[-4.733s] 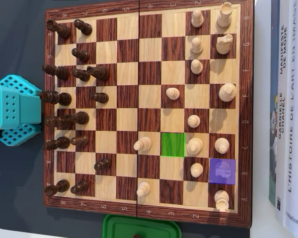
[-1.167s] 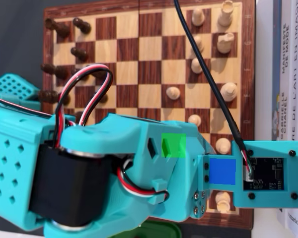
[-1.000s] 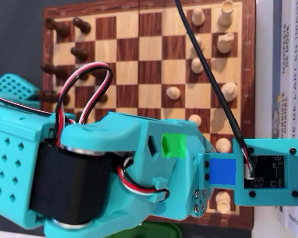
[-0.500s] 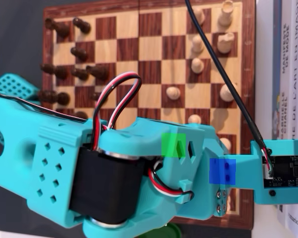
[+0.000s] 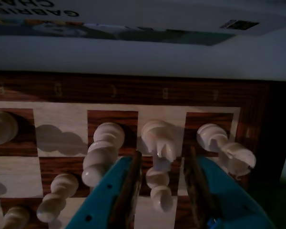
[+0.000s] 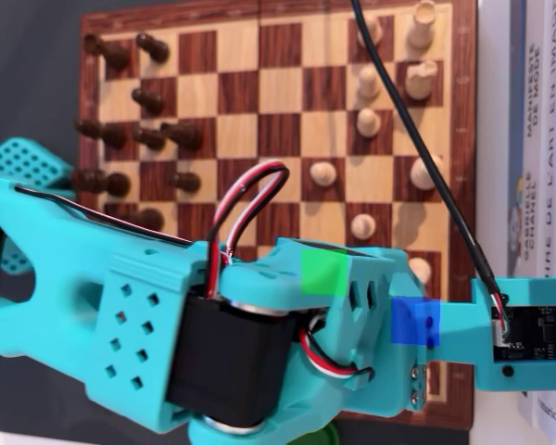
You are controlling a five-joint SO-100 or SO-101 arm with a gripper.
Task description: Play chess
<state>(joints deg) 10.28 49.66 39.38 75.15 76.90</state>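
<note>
In the wrist view my teal gripper (image 5: 163, 153) is open over the near rows of white pieces on the wooden chessboard (image 5: 114, 89). A white pawn (image 5: 158, 187) shows between the two fingers, closer to the left one, and neither finger touches it. A white knight (image 5: 159, 137) stands just past the fingertips. A white bishop (image 5: 102, 153) stands left of the left finger (image 5: 126, 188), and a white rook (image 5: 226, 145) right of the right finger (image 5: 202, 191). In the overhead view the teal arm (image 6: 259, 343) hides the jaws and most of those pieces.
The overhead view has a green patch (image 6: 322, 271) and a blue patch (image 6: 415, 322) laid over the arm. Dark pieces (image 6: 153, 137) crowd the board's left side and white pieces (image 6: 369, 122) its upper right. Books (image 6: 537, 139) lie along the board's right edge.
The arm, parked off the board's left edge at first, has reached over the lower right of the board. In the last second it slid further right and down in the overhead view.
</note>
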